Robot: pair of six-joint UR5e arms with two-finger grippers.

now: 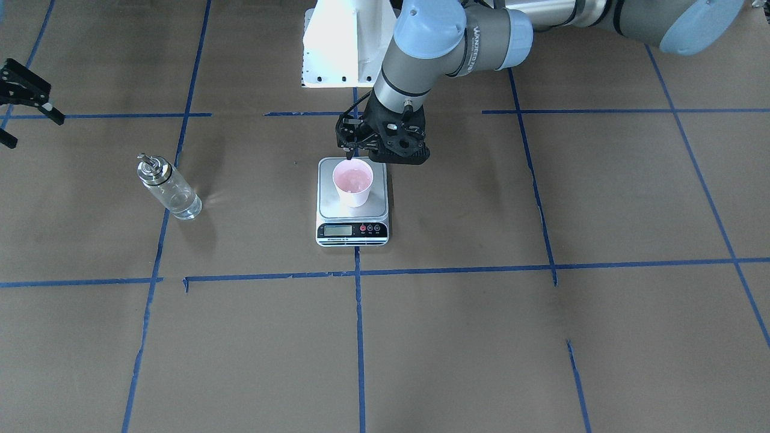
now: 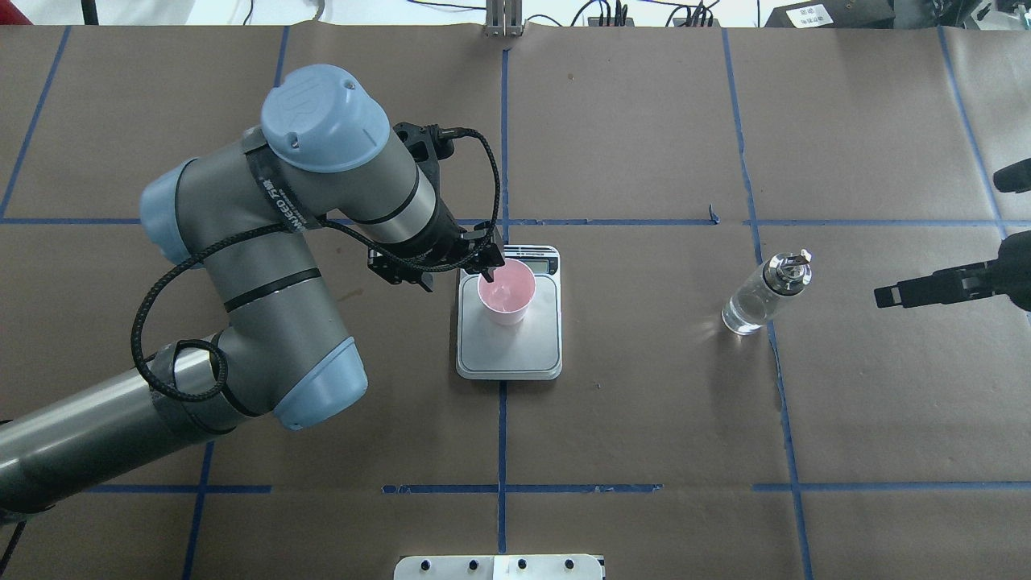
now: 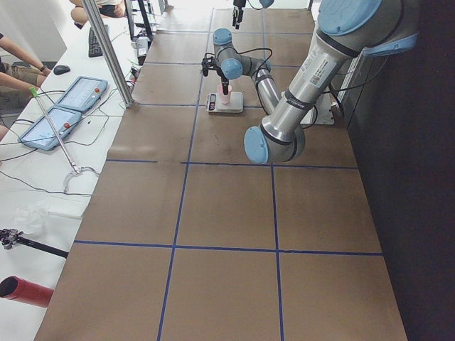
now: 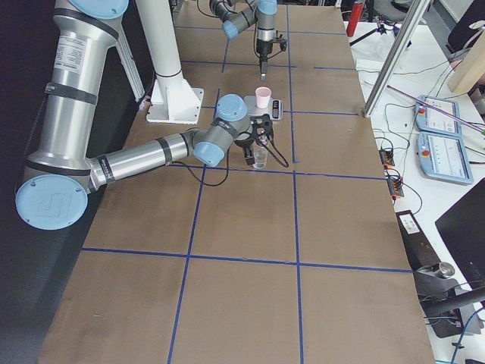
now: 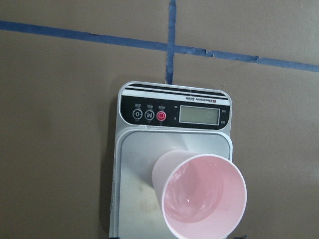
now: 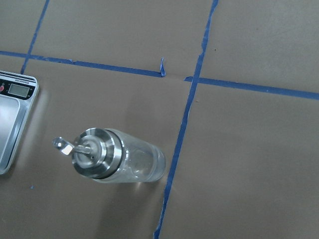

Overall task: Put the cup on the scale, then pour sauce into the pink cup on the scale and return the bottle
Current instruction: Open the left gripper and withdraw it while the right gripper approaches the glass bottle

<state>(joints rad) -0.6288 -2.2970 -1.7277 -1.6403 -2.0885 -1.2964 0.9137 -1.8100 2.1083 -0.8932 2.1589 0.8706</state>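
The pink cup (image 1: 354, 183) stands upright on the silver platform of the scale (image 1: 352, 231), toward its back edge. My left gripper (image 1: 349, 157) is opening just above the cup's rim, with nothing between its fingers. The overhead view shows the same gripper near the cup (image 2: 506, 294). The left wrist view shows the cup (image 5: 202, 199) and the scale's display (image 5: 199, 114). The clear bottle (image 2: 761, 294) stands upright on the table on the robot's right. My right gripper (image 1: 30, 129) is open and empty, apart from the bottle (image 6: 117, 157).
Brown paper with blue tape lines covers the table (image 2: 644, 419). The white robot base (image 1: 346, 48) stands behind the scale. Operators' tablets and cables lie on the side bench (image 3: 64, 114) beyond the table's far edge.
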